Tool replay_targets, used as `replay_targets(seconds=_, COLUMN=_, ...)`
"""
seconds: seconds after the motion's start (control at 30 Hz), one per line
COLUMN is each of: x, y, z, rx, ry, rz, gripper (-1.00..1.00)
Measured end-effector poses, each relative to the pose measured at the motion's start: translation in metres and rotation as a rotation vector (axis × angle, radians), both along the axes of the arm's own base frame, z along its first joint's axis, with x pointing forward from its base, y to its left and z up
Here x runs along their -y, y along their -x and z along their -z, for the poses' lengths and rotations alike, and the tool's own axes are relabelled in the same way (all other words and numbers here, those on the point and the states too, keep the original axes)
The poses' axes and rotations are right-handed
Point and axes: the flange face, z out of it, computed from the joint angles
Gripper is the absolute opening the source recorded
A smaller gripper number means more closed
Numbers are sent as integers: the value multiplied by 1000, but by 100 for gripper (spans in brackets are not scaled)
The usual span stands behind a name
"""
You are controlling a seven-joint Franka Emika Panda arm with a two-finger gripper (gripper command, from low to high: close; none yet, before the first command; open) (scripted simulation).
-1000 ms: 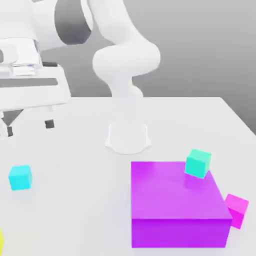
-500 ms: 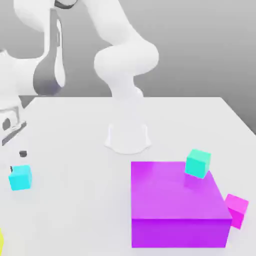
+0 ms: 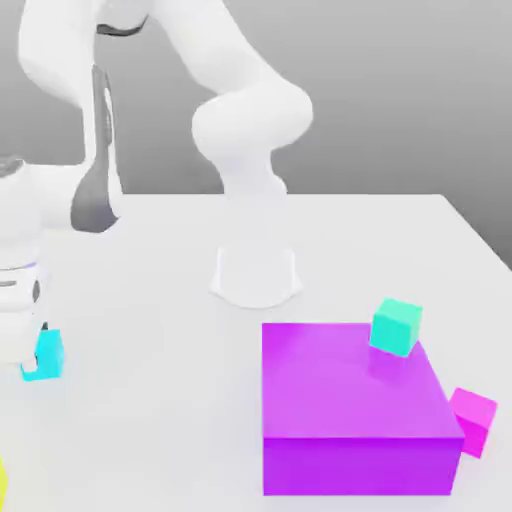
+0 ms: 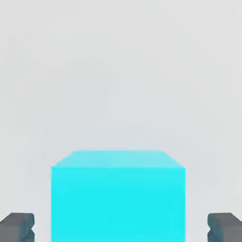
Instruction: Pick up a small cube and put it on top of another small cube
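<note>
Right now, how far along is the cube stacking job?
Early. Done: the gripper is down around the cyan cube, a finger either side. In hand: about to grip it, gaps remain. Left: lift it and set it on the teal cube atop the purple block.

arm swung across and down toward the exterior view's left edge since a second ago; the hand was up high beside the table then, now it sits low on the white table (image 3: 150, 330), right over the cyan cube (image 3: 46, 355). gripper (image 4: 121, 229) has come down around that cube: dark fingertips (image 4: 17, 227) stand either side of it in the hand view, small gaps left, not touching. jaws narrower than before, were wide open. cube now partly covered by the hand in the exterior view, fully visible earlier. cube itself same spot.
</note>
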Motion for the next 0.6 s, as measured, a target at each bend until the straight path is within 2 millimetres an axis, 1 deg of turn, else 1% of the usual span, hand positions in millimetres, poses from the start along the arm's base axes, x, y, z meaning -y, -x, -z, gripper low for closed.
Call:
replay_targets(seconds=0.17, x=0, y=0, z=3, rx=-3, ry=0, rz=0, gripper=-100)
replay_targets(seconds=0.2, x=0, y=0, z=0, rx=-3, ry=1, rz=-1, gripper=-100)
replay_targets(seconds=0.37, x=3, y=-2, z=-33, rx=-1, ry=12, rz=-3, gripper=-100)
replay_targets(seconds=0.5, x=1, y=-1, z=-56, rx=-2, ry=6, rz=-1, gripper=-100)
replay_targets(seconds=0.57, x=-4, y=-3, z=-63, rx=-2, ry=-5, rz=3, gripper=-100)
replay_targets(seconds=0.6, x=-10, y=-11, z=-64, rx=1, ry=-17, rz=8, gripper=-100)
